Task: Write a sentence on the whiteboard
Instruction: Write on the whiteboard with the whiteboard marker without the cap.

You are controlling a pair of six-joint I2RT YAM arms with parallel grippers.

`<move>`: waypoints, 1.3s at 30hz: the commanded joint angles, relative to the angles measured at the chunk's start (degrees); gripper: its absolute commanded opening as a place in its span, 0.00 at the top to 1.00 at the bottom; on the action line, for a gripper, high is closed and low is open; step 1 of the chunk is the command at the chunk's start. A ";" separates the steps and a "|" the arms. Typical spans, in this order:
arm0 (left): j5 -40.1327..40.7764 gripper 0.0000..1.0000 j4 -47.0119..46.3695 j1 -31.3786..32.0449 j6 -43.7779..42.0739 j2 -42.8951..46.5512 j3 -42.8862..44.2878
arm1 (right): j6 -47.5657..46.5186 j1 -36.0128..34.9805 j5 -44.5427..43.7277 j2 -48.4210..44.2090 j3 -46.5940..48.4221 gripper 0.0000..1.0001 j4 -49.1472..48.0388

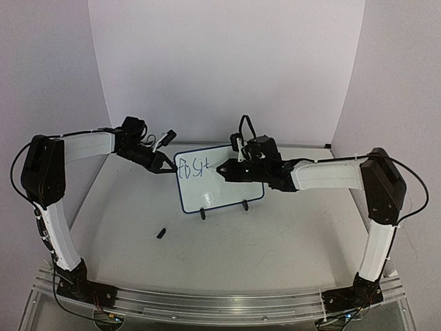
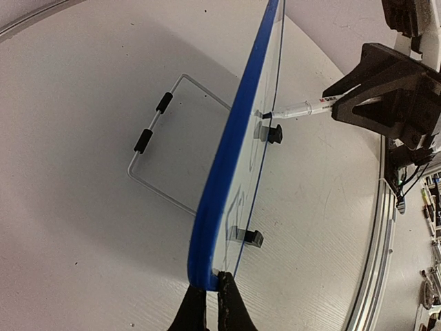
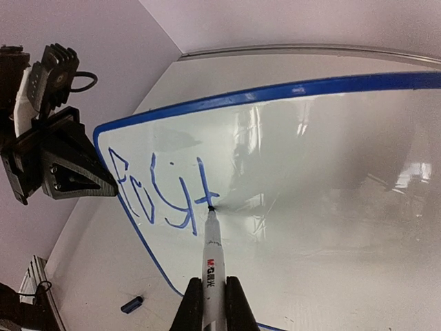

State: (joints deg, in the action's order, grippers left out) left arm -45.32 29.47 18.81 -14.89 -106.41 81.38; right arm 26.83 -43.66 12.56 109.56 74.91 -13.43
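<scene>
Right gripper point(image 3: 213, 293) pinches our marker point(image 3: 212, 252), tip on the whiteboard point(image 3: 331, 172); left gripper point(image 2: 212, 296) clamps the whiteboard's edge; we judge the sentence point(image 3: 162, 186) barely begun; next letter goes rightward.

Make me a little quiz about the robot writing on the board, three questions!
1. True or false: the marker tip touches the whiteboard.
2. Which jaws clamp the whiteboard's edge? A) left B) right C) neither
3. Fill in: the small loose cap lies on the ____ near the board.
Key: 1 true; 2 A, the left jaws; 3 table.
</scene>
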 commanded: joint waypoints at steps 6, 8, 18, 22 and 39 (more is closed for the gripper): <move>2.17 1.00 0.00 0.26 -2.41 2.47 1.32 | 0.64 0.24 -1.17 -1.97 -2.81 1.00 0.21; 2.17 1.00 -0.01 0.28 -2.39 2.45 1.31 | 0.48 0.24 -2.11 -2.64 -2.52 1.00 0.16; 2.26 1.00 -0.13 0.26 -2.46 2.44 1.32 | -0.42 0.24 -3.10 -5.84 -0.46 1.00 -0.54; 2.23 1.00 -0.03 0.26 -2.39 2.45 1.32 | -0.58 0.24 -3.09 -5.60 -0.26 1.00 -0.55; 2.27 1.00 0.12 0.26 -2.45 2.33 1.32 | -0.65 0.24 -4.68 -1.78 1.29 1.00 -0.37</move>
State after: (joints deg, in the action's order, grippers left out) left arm -45.30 29.50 18.83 -14.98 -106.34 81.38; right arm 26.98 -43.64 9.44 106.76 74.23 -12.80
